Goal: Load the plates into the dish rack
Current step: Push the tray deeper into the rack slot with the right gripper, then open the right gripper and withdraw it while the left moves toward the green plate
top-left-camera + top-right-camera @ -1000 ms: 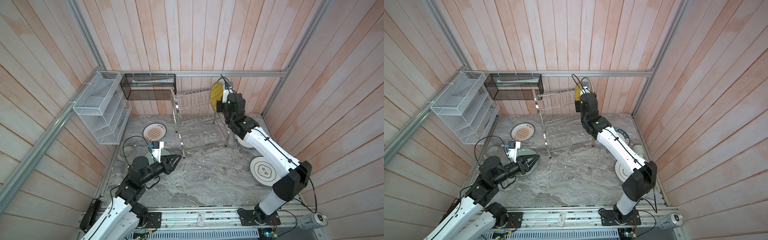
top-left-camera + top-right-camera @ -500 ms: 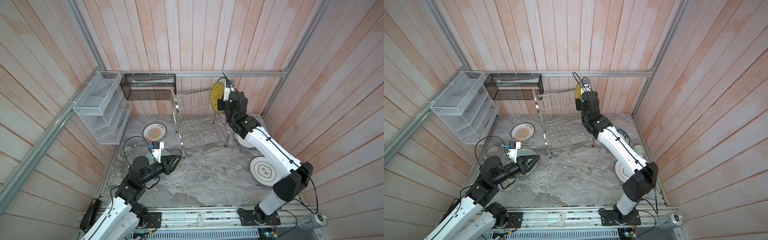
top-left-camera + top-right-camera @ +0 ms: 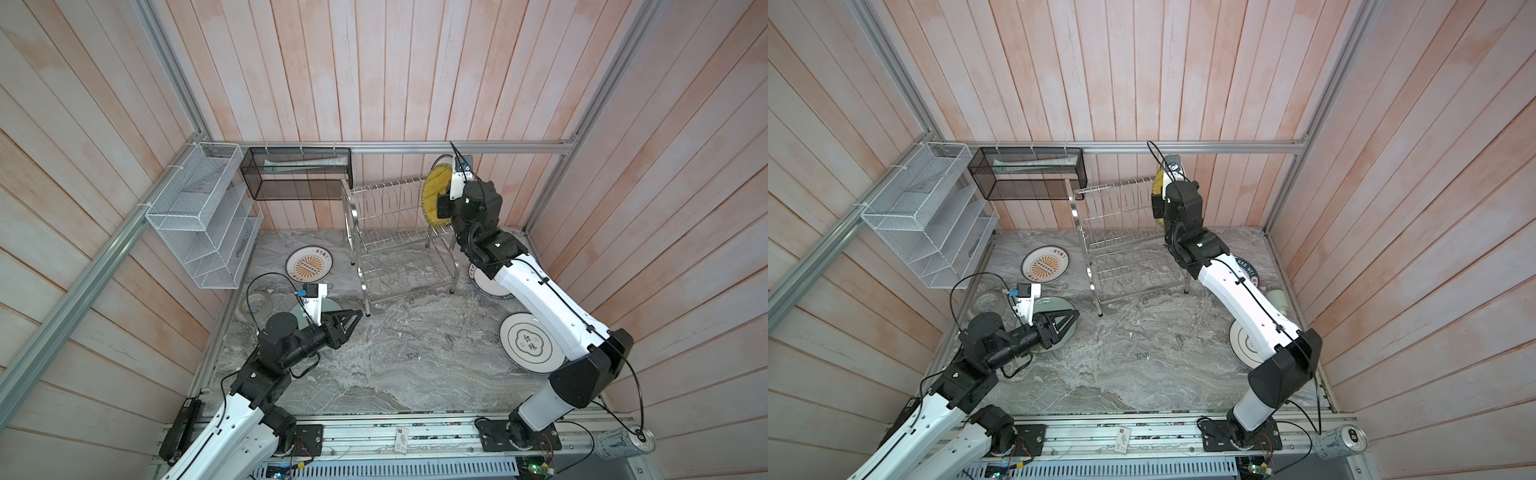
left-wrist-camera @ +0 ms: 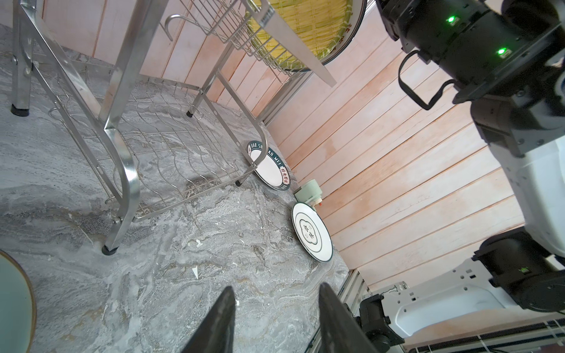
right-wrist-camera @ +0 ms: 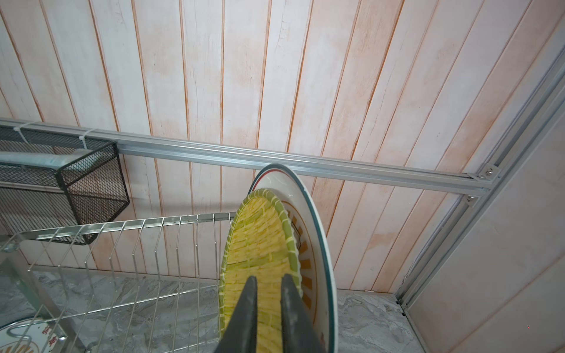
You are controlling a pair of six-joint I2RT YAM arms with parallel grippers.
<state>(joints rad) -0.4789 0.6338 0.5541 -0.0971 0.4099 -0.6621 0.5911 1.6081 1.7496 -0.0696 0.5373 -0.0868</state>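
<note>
The dish rack (image 3: 399,245) (image 3: 1121,245) stands at the back. My right gripper (image 5: 269,278) is shut on the near rim of the yellow woven plate (image 3: 434,199) (image 5: 260,244). That plate stands upright at the right end of the rack's top tier. A white sunburst plate (image 5: 305,238) stands just behind it. My left gripper (image 3: 359,312) (image 4: 276,296) hovers open and empty over the tabletop, above a pale green plate (image 3: 1054,305). Flat on the table lie a sunburst plate (image 3: 308,266), a lettered green-rim plate (image 4: 270,166) and a cloud-outline plate (image 3: 525,343).
A white mesh organizer (image 3: 199,224) and a black mesh basket (image 3: 297,176) hang on the walls at the back left. A grey tape roll (image 3: 255,303) lies by the left wall. A pale green cup (image 4: 308,191) lies between the two right-hand plates.
My right gripper has shifted slightly at the rack's top tier with the yellow plate. The left jaws have widened a little; the left arm has stayed in place.
</note>
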